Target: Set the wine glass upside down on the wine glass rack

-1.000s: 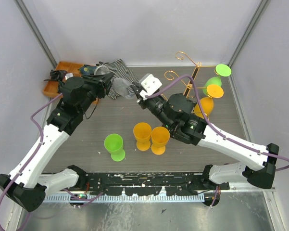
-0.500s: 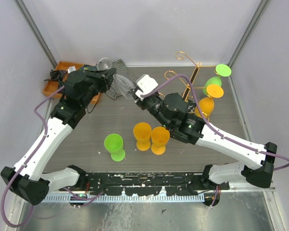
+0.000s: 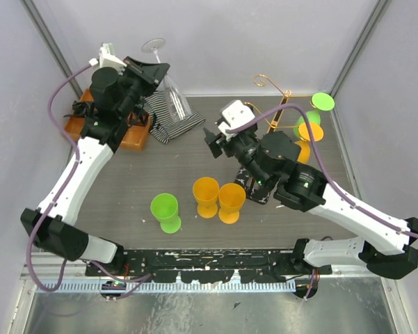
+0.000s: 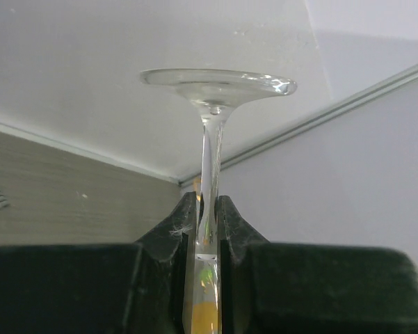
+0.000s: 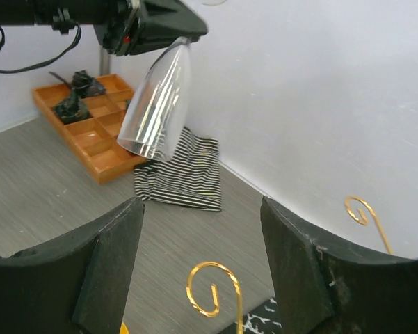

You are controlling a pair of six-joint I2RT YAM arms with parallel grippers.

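The left end effector [image 4: 207, 212], clamped on the stem, holds the wine glass [image 5: 156, 104] foot-up and tilted above the desk's [image 3: 146, 174] far-left corner, so the wine glass rack [image 3: 279, 111] lies well to its right, nearer the right end effector [image 5: 202, 229], which is spread apart and empty.

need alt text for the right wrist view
A clear wine glass hangs upside down, tilted, in the left arm's jaws above a striped cloth. One gold scroll of the wine glass rack curls below, between this arm's open jaws.
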